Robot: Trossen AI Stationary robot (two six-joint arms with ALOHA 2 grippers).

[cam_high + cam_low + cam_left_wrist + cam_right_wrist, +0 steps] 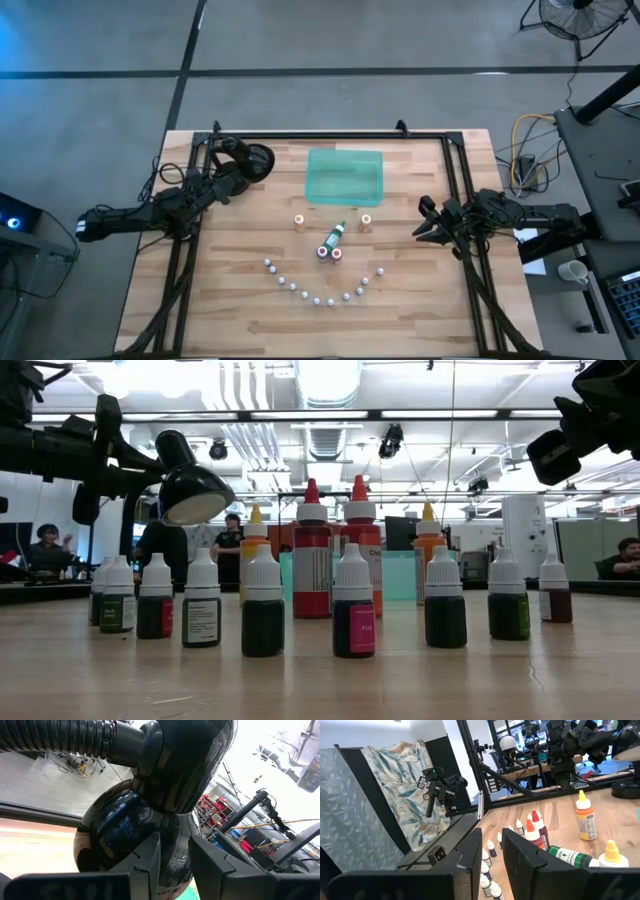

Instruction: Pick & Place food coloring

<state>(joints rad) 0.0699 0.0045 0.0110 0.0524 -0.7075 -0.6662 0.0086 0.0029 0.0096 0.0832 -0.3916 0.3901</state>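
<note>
The food coloring bottles stand upright on the wooden table in a face-like layout. Two orange ones [299, 221] [366, 222] are farthest back. A green one [336, 236] lies on its side. A red and a pink one [330, 253] stand together. Several small white-capped ones [318, 297] form an arc nearest the front. My left gripper [242, 173] [175, 857] hangs slightly open above the table's far left. My right gripper [421, 226] [492, 847] hangs slightly open above the right side. Both are clear of the bottles and hold nothing.
A translucent green tray [345, 175] lies flat behind the bottles. A glossy black lamp head [258, 160] [150, 815] sits directly in front of my left gripper. A black frame [450, 180] runs along the table's left, far and right sides. People sit beyond the table [45, 545].
</note>
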